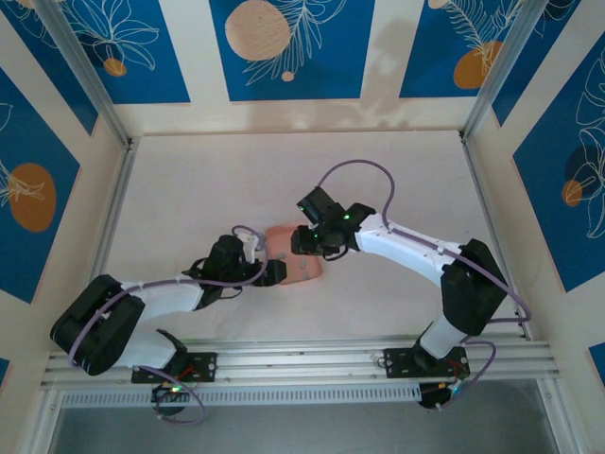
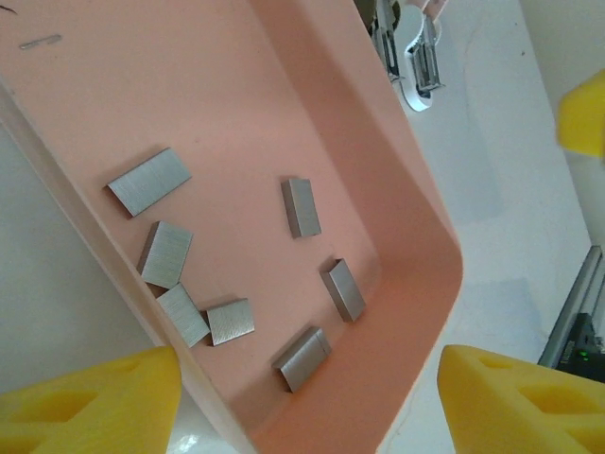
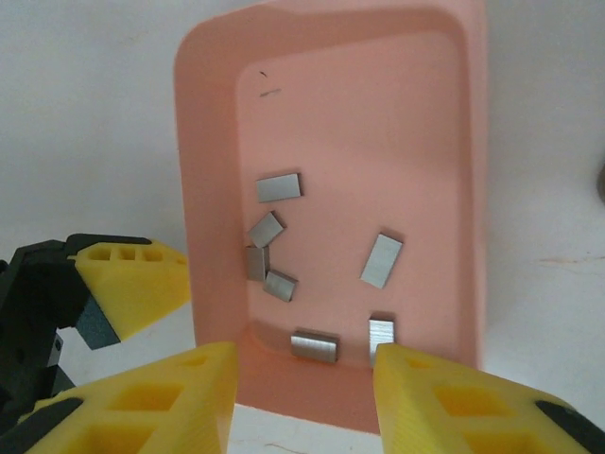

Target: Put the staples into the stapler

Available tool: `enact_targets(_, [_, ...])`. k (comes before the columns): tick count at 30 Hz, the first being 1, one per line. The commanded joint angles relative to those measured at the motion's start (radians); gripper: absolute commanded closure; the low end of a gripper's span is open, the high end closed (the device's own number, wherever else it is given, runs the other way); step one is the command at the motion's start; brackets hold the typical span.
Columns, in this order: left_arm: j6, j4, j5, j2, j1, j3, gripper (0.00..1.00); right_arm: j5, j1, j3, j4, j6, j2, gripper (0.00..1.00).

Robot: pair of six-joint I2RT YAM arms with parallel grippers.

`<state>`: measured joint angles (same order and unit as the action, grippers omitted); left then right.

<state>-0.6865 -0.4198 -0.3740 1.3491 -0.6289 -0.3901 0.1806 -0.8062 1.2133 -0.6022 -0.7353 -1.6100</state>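
Two grippers sit nearest the lenses, both with jaws spread and nothing caught between them. In the left wrist view the left gripper (image 2: 307,388) shows its yellow fingers (image 2: 85,402) at the bottom corners of the frame, one on either side of a corner of the salmon-pink tray (image 2: 402,189). In the right wrist view the right gripper (image 3: 304,378) hangs at the bottom edge, over the tray's near end wall (whether a pad touches the rim I cannot tell).

Beyond the fingers, seven staples (image 3: 381,260), short grey strips, lie loose on the tray floor. They sit mostly at centre and lower left of the left wrist frame, and none is lifted.

Farther off, in the upper right of that frame, the stapler (image 2: 416,59) lies on the white table (image 2: 492,180) just outside the tray's rim. Its silver metal part shows against a pale body, but I cannot tell whether its channel stands open.

By my reading the loading is at its very start: no strip is gripped and none sits in the stapler. What is left is to pinch one strip, carry it across, seat it in the channel and close up.
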Motion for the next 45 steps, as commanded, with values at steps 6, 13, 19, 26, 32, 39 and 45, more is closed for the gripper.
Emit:
enact_targets(6, [-0.061, -0.024, 0.173, -0.089, -0.008, 0.071, 0.39, 0.058, -0.03, 0.097, -0.145, 0.012, -0.094, 0.59])
enact_targets(13, [-0.045, -0.03, 0.216, -0.089, -0.002, 0.068, 0.42, 0.054, -0.036, 0.152, -0.169, 0.023, -0.185, 0.58])
enact_targets(19, [-0.048, -0.069, 0.202, -0.023, 0.005, 0.05, 0.43, 0.062, -0.039, 0.181, -0.203, 0.026, -0.248, 0.57])
enact_targets(26, [-0.062, -0.1, 0.192, 0.027, 0.009, 0.05, 0.56, 0.085, -0.036, 0.189, -0.223, 0.029, -0.294, 0.58])
enact_targets(32, [-0.053, -0.071, 0.204, 0.015, 0.01, 0.05, 0.6, 0.094, -0.023, 0.194, -0.227, 0.018, -0.34, 0.62])
enact_targets(39, [-0.042, -0.053, 0.202, 0.012, 0.009, 0.051, 0.63, 0.112, -0.011, 0.203, -0.23, -0.005, -0.382, 0.62])
enact_targets(45, [-0.04, -0.053, 0.199, 0.014, 0.009, 0.051, 0.64, 0.121, -0.01, 0.245, -0.267, -0.009, -0.442, 0.62])
